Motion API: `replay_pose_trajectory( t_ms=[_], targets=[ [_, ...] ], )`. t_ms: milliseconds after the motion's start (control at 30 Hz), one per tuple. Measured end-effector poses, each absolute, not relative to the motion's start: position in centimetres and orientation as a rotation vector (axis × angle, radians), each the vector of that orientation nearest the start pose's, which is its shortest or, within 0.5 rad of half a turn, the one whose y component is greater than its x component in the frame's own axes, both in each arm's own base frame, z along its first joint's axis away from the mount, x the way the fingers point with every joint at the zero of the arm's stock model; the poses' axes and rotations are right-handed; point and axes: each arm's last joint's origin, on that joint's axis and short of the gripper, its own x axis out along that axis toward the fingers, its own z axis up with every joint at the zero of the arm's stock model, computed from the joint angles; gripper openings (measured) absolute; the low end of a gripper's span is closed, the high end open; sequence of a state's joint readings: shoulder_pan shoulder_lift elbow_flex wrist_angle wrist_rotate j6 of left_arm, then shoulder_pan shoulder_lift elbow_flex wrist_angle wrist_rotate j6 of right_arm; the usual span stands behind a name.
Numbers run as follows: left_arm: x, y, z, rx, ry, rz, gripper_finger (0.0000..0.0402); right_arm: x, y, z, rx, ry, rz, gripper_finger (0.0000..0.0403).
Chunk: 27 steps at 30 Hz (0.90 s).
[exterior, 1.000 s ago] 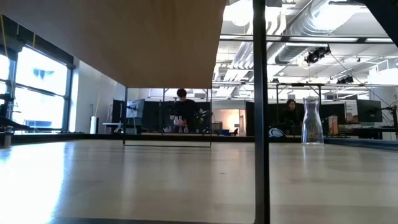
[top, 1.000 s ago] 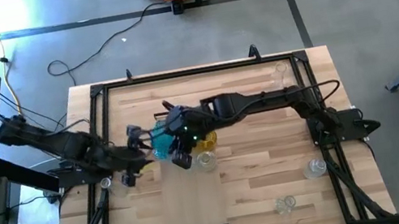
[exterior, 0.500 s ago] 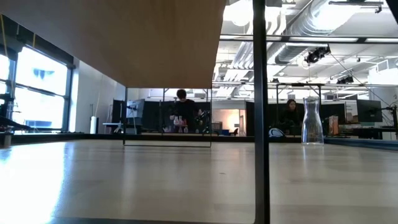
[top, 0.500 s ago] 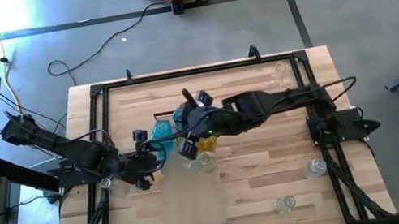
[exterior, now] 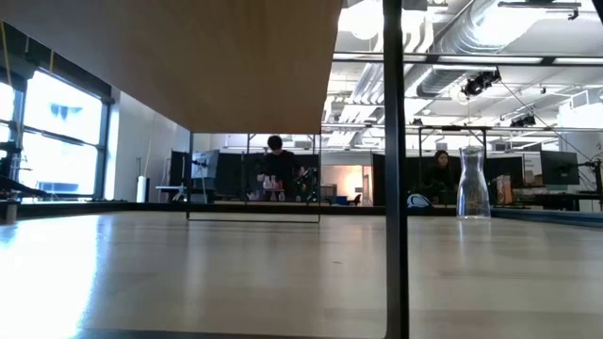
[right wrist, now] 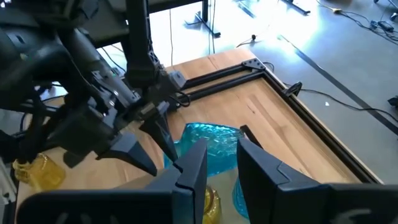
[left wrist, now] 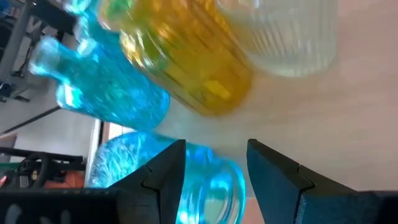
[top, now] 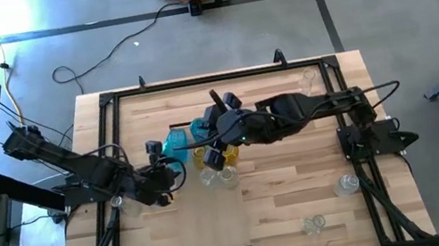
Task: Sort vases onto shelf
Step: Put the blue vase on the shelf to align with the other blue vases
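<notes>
Fingers of the left gripper (left wrist: 214, 177) are spread beside a blue vase (left wrist: 168, 186) in the cluster at the bench (top: 288, 201) centre; the right gripper (right wrist: 219, 168) is part-open above it, nothing visibly held. Crowded vases could be toppled by either arm.

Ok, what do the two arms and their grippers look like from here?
Both arms are dark and jointed, with thin black cables looping alongside. The left gripper and right gripper each have two dark, angular, wedge-shaped fingers. No markings show on them.
</notes>
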<state>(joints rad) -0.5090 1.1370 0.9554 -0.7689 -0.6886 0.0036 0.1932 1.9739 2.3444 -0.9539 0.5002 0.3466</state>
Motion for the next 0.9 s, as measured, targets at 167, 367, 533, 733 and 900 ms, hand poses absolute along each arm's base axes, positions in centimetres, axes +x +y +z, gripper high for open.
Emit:
replay_pose_trajectory(
  t_ms=[167,367,533,733,900],
  targets=[
    [19.5,-8.9,29.7,0.538,0.769,0.163,0.0158,40.3,6.5,43.9,0.124,0.497,-0.383,0.0071],
    [19.4,-8.8,30.3,0.541,0.777,0.170,0.0158,40.3,6.5,43.8,0.119,0.503,-0.382,0.0071],
    [18.9,-8.9,30.7,0.524,0.804,0.166,0.0158,40.3,6.5,43.8,0.119,0.504,-0.381,0.0071],
    [17.6,-9.4,32.3,0.552,0.847,0.130,0.0158,40.3,6.5,43.8,0.122,0.506,-0.374,0.0071],
    [16.1,-9.7,33.0,0.583,0.899,0.102,0.0158,40.3,6.5,43.8,0.124,0.506,-0.375,0.0071]
  ],
)
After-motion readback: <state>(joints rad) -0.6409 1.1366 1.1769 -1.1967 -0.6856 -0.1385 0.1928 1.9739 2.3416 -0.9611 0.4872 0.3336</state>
